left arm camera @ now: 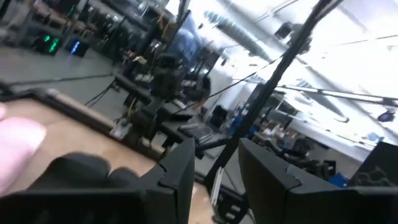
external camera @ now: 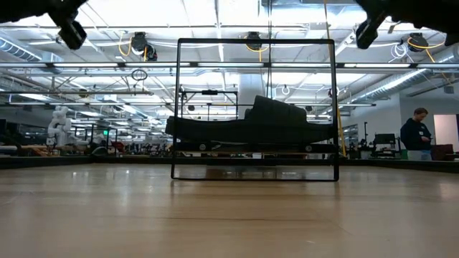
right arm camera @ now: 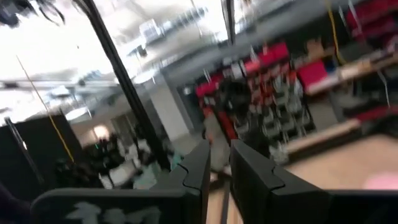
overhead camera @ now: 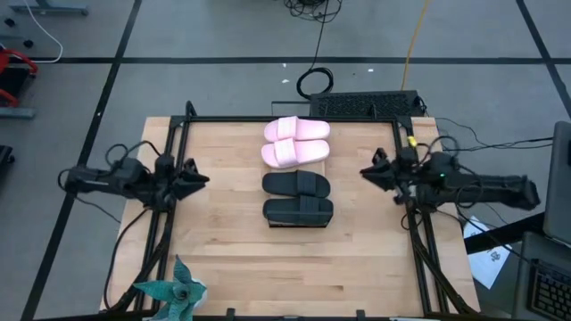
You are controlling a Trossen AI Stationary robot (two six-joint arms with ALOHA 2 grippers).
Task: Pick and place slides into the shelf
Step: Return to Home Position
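Note:
Four slides lie in a row mid-table in the high view: the pale pink pair (overhead camera: 296, 141) toward the far edge, the black pair (overhead camera: 298, 198) nearer. The low view shows a black slide (external camera: 265, 123) resting by its sole on the shelf (external camera: 173, 107), a thin dark frame whose board is raised off the table. From above, the slides hide the shelf. My left gripper (overhead camera: 203, 179) hovers left of the slides and my right gripper (overhead camera: 364, 171) right of them. Both are above the table, a little open and empty. The right wrist view shows only a narrow gap (right arm camera: 219, 168).
A dark metal frame (overhead camera: 232, 119) borders the wooden tabletop. A teal leafy object (overhead camera: 175, 294) sits at the near left corner. Bare wood lies between each gripper and the slides. A dark box and cables (overhead camera: 366, 105) lie past the far edge. A person (external camera: 416, 135) stands in the room behind.

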